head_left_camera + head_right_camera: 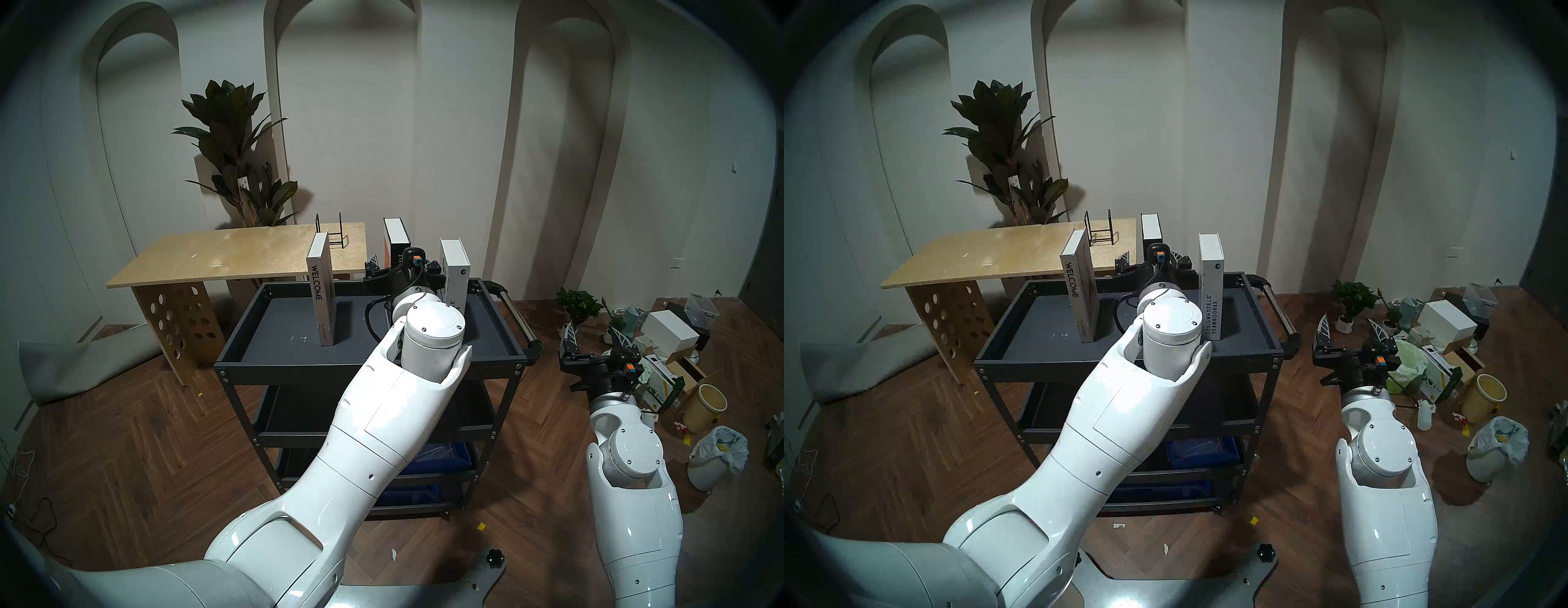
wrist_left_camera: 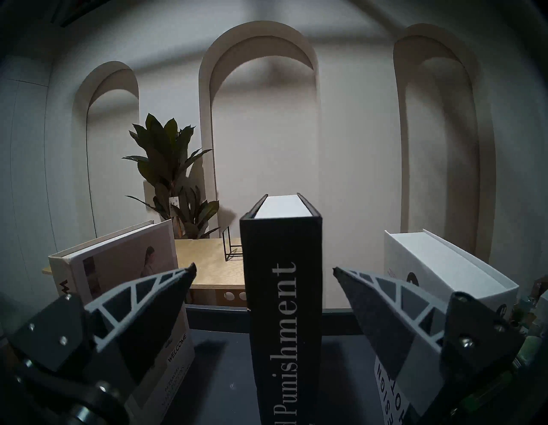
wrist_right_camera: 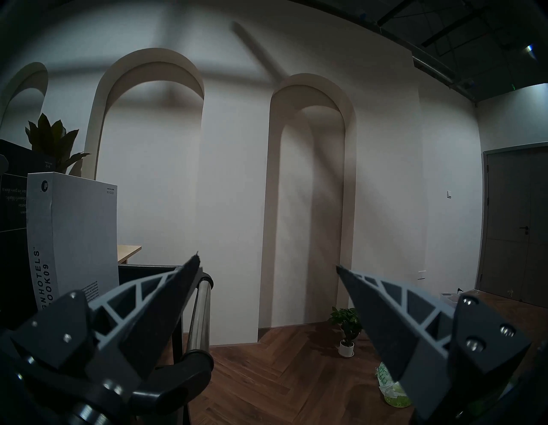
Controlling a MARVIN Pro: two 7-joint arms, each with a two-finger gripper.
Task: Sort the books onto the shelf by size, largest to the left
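Three books stand upright on the shelf (image 1: pixel 275 335), the dark grey top tray of a black cart. The thin grey-white "WELCOME" book (image 1: pixel 322 293) (image 2: pixel 124 267) is at the left. The tall black "Crime and Punishment" (image 1: pixel 396 237) (image 2: pixel 284 296) is in the middle, towards the back. The white "DESIGN HOTELS YEARBOOK 09" (image 1: pixel 456 271) (image 3: pixel 74 237) is at the right. My left gripper (image 1: pixel 404 260) (image 2: pixel 264 267) is open just in front of the black book's spine, a finger off each side, not touching. My right gripper (image 1: pixel 596 337) (image 3: pixel 267 261) is open and empty, right of the cart.
The cart's steel handle (image 1: pixel 515 316) (image 3: pixel 198 311) is at its right end, close to my right gripper. A plywood table (image 1: pixel 237 254) with a small black wire rack (image 1: pixel 335 233) stands behind left. Potted plants, boxes and bins (image 1: pixel 679 339) litter the floor at the right.
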